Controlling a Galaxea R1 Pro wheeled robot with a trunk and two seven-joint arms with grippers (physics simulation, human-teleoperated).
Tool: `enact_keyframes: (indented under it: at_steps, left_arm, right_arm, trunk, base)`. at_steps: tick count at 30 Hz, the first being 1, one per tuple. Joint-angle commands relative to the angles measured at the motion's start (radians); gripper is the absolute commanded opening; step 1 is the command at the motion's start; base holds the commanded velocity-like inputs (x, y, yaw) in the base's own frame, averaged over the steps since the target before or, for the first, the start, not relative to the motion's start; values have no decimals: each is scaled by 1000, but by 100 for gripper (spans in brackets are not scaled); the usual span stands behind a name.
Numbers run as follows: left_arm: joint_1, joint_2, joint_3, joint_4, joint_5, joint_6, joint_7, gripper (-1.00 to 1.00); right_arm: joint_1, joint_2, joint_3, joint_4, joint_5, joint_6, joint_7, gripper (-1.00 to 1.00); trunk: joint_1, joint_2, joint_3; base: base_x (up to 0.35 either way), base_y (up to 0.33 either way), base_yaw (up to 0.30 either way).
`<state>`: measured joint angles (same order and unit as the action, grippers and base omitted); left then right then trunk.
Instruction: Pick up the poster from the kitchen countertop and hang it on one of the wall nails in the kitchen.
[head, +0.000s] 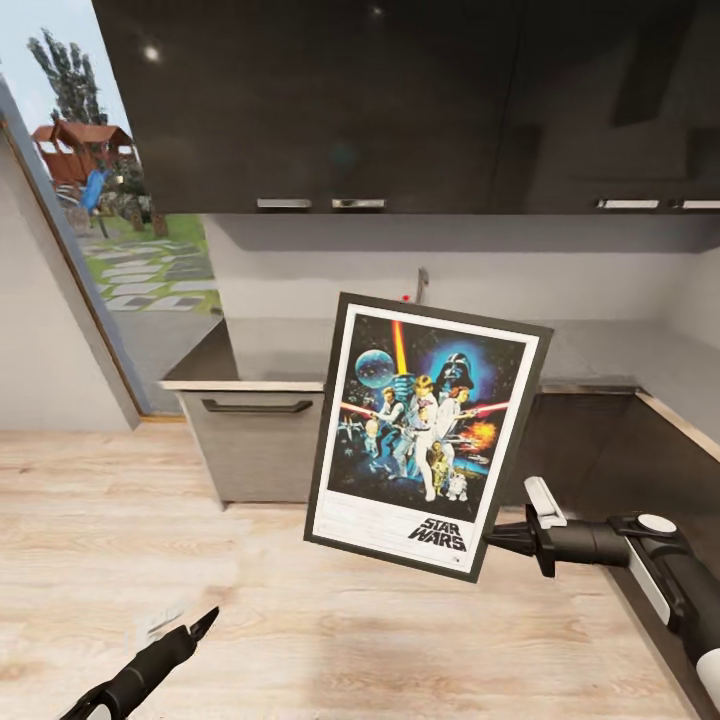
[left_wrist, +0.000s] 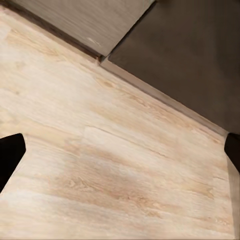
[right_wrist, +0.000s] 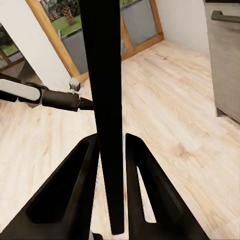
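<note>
The poster (head: 425, 430), black-framed with a white border and Star Wars artwork, hangs upright and slightly tilted in the air in front of the kitchen countertop (head: 275, 350). My right gripper (head: 497, 541) is shut on its lower right edge. In the right wrist view the frame's thin black edge (right_wrist: 105, 75) runs between the two fingers (right_wrist: 80, 185) of that gripper (right_wrist: 113, 155). My left gripper (head: 205, 622) is low over the floor at the lower left, and the left wrist view shows it (left_wrist: 122, 150) open with nothing between its fingers. A tap (head: 422, 285) rises behind the poster.
Dark wall cabinets (head: 400, 100) hang over the worktop. A small red mark (head: 405, 297) sits on the tap. A grey drawer front (head: 255, 440) ends the counter at left, beside a glass door (head: 130, 250). Dark cabinet fronts (head: 640, 460) run along the right. Light wood floor (head: 300, 620) lies below.
</note>
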<state>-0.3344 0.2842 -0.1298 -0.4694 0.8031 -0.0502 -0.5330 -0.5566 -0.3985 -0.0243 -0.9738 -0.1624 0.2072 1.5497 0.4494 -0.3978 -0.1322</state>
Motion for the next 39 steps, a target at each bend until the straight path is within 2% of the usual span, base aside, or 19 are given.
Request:
enact_keyframes:
  at_steps: [1, 11, 29, 39]
  left_arm:
    - [-1, 1, -8, 2, 8, -5, -1, 100]
    - [-1, 1, -5, 2, 8, -4, -26, 100]
    - [-1, 1, -5, 3, 8, -1, -30, 100]
    - [-1, 1, -7, 3, 7, 0, -29, 100]
  right_arm:
    - [-1, 0, 0, -1, -2, 14, 6, -100]
    - [0, 0, 0, -2, -2, 14, 6, -100]
    - [0, 0, 0, -2, -2, 14, 6, -100]
    - [0, 0, -2, 0, -2, 14, 6, -100]
  trunk:
    - [1, -2, -2]
    - [1, -2, -2]
    - [1, -2, -2]
    - [1, -2, -2]
  base:
    - [0, 293, 292]
    - [0, 294, 292]
    - [76, 294, 292]
    - [163, 291, 89]
